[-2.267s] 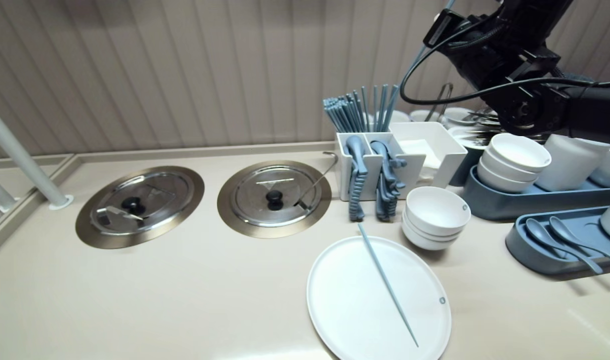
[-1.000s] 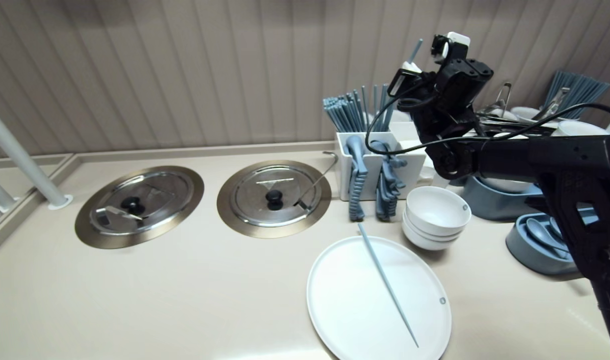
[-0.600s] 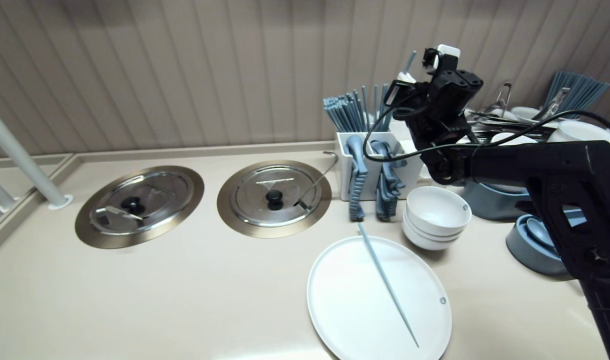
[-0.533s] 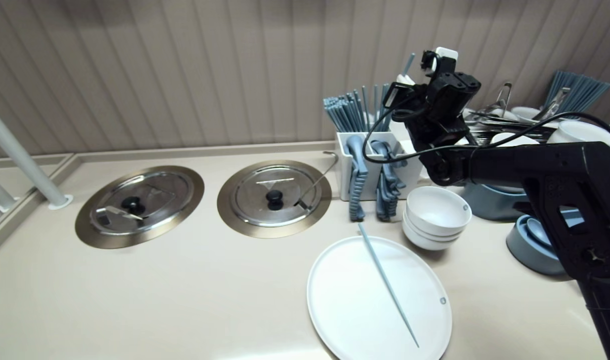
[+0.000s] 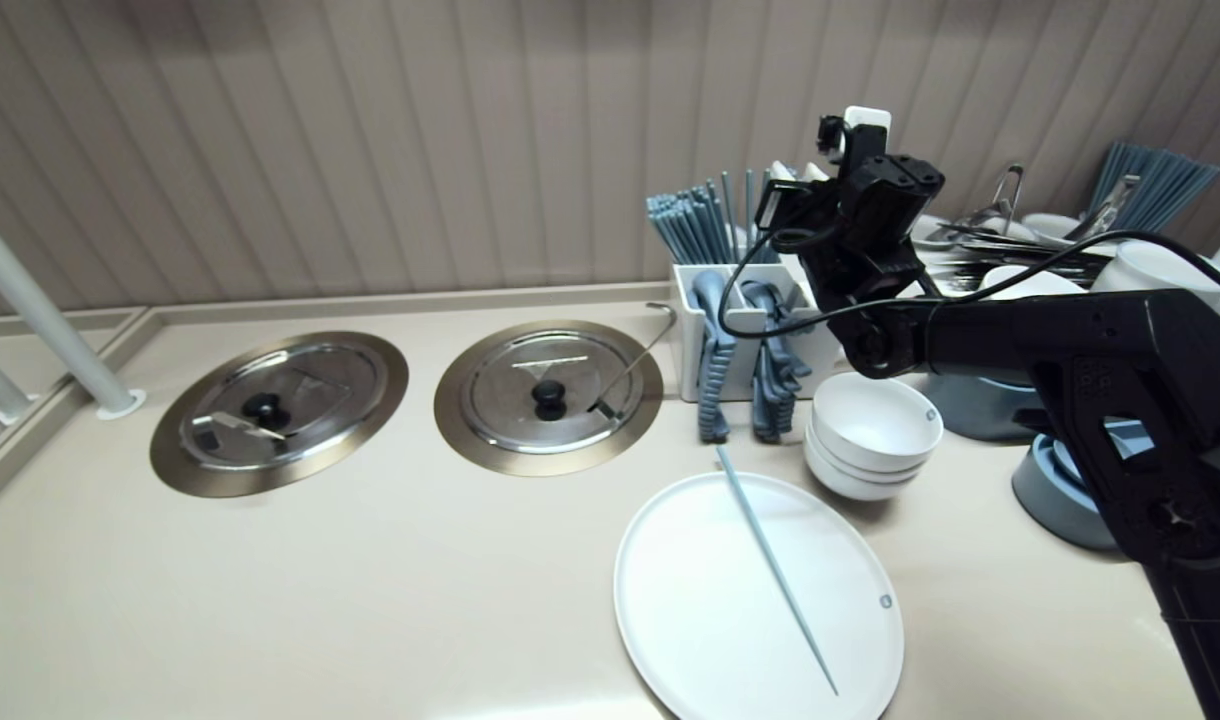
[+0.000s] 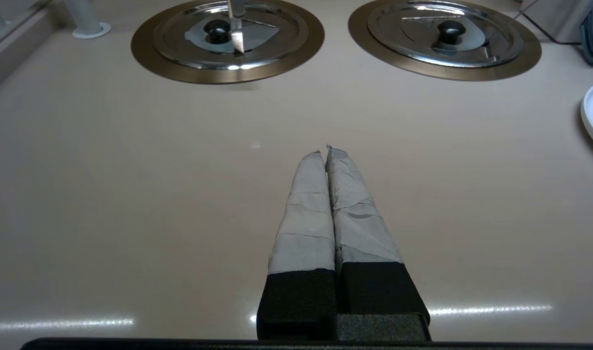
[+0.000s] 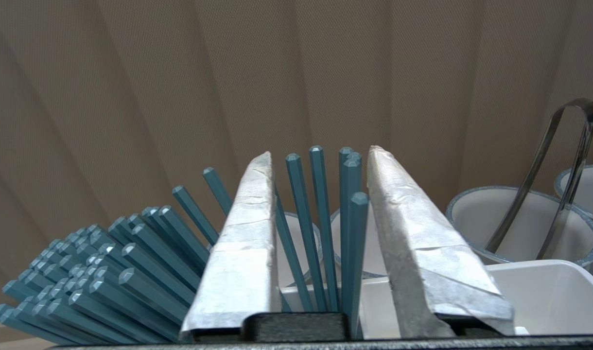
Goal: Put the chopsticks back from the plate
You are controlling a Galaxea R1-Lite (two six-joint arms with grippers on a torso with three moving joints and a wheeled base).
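My right gripper (image 5: 795, 172) hovers over the white cutlery holder (image 5: 740, 330) at the back of the counter. In the right wrist view the right gripper (image 7: 318, 153) is open, and several upright blue chopsticks (image 7: 321, 228) stand between its taped fingers (image 7: 245, 233); one chopstick (image 7: 352, 253) leans close to the other finger. More chopsticks (image 5: 685, 225) fan out beside it. A single chopstick (image 5: 775, 570) lies across the white plate (image 5: 690, 640). My left gripper (image 6: 324, 149) is shut on nothing, parked low over the bare counter.
Two steel lids (image 5: 548, 390) (image 5: 280, 400) sit sunk in the counter. Stacked white bowls (image 5: 875, 420) stand next to the plate. Blue spoons (image 5: 712, 350) hang from the holder. Blue trays (image 5: 1060, 490) and a cup with steel tongs (image 7: 564, 160) crowd the right.
The right gripper's fingers have parted. The chopstick that stuck up above the gripper has dropped down among the others, and the right arm has edged slightly left and lower.
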